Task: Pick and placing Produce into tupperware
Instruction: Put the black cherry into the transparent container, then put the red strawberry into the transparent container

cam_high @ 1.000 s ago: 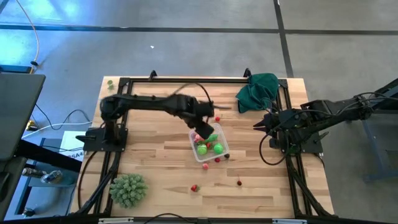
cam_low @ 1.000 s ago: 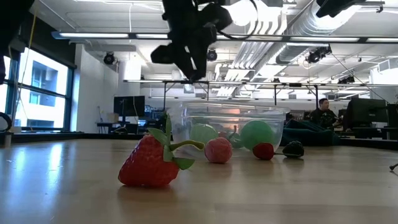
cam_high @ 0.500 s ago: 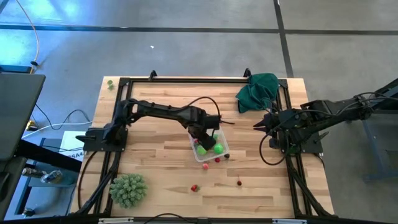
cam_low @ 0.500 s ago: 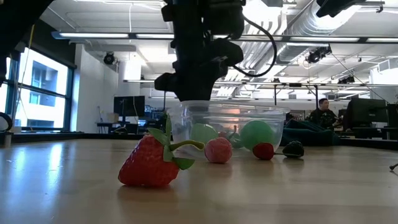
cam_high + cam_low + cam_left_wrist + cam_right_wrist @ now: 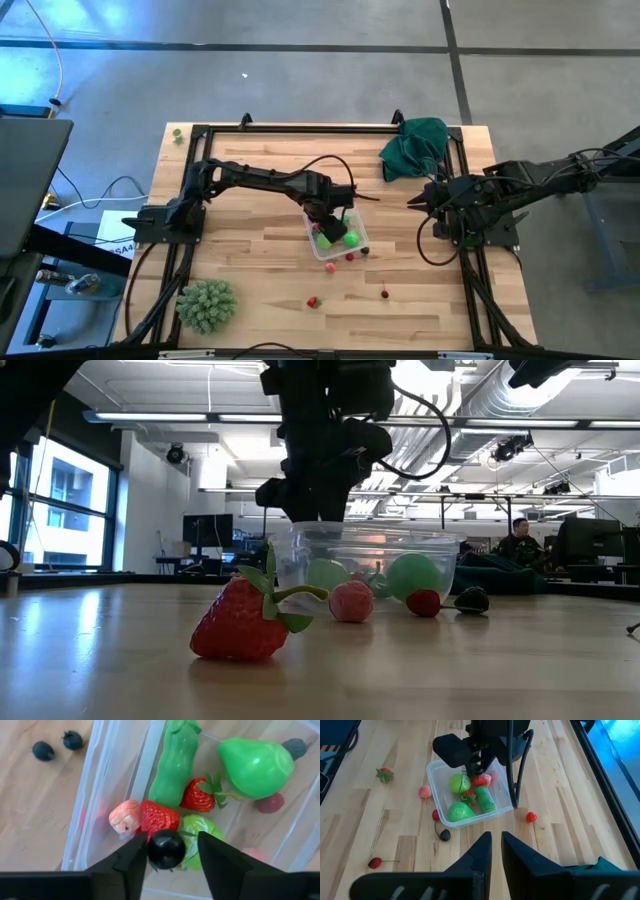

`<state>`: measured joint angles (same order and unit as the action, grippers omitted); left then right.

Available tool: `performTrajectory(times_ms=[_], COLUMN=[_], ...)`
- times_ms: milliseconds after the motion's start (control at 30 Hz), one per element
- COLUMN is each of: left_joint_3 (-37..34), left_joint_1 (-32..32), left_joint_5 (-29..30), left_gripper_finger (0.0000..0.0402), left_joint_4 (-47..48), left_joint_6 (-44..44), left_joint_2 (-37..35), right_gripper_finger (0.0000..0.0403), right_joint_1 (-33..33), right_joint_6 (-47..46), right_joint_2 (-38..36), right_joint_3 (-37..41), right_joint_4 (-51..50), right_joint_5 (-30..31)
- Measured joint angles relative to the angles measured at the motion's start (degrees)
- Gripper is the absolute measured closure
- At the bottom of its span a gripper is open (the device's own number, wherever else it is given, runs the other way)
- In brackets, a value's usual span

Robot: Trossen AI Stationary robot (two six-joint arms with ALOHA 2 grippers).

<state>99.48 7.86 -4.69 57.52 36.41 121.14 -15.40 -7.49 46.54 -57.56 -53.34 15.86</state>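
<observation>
Black and glossy, a small round berry (image 5: 166, 850) sits between the fingers of the left gripper (image 5: 170, 862), which hangs directly over the tupperware (image 5: 336, 236) near the middle of the table (image 5: 260, 290). The jaws are seen partly parted, with narrow gaps at the berry's sides, so whether it is gripped or already let go cannot be told. Inside the clear box lie a green pear (image 5: 256, 766), a long green pod (image 5: 175, 762), two strawberries (image 5: 200, 796) and a pale pink piece (image 5: 125, 818). More produce is left on the wood: a large strawberry (image 5: 245, 622) well in front of the box, a pink ball (image 5: 350, 601), a red berry (image 5: 423, 603) and a dark piece (image 5: 471, 599) just beside its wall. The pieces are judged light, hard moulded plastic, smooth and prone to roll or squirt out of a pinch; round ones are best taken across the widest part, the strawberry across its body rather than its leaves. The box is thin and light and could be shoved by a careless touch. The right gripper (image 5: 495, 852) is parked at the table's right edge near a green cloth (image 5: 415, 145), its fingers almost together and holding nothing.
</observation>
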Motion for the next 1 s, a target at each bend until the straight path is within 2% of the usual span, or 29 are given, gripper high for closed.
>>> performTrajectory(times_ms=[167,333,567,1000], left_joint_3=[0.0,0.0,0.02,0.02], left_joint_1=[0.0,0.0,0.87,2.79], left_joint_5=[0.12,-0.95,-5.55,2.09], left_gripper_finger=[0.0175,0.0146,0.0158,0.017], left_joint_4=[-0.67,-0.79,0.02,3.11], left_joint_6=[-0.66,-1.66,-5.93,-8.15], left_joint_2=[0.0,-0.02,-2.26,-10.91], right_gripper_finger=[0.0371,0.0371,0.0371,0.0371], right_joint_1=[-0.01,0.0,-0.02,-0.02], right_joint_6=[0.0,0.0,0.0,0.0], right_joint_2=[-0.01,0.0,0.0,-0.02], right_joint_3=[0.0,-0.02,0.0,0.0], right_joint_4=[0.0,0.0,0.0,0.0], right_joint_5=[0.01,0.0,0.0,0.02])
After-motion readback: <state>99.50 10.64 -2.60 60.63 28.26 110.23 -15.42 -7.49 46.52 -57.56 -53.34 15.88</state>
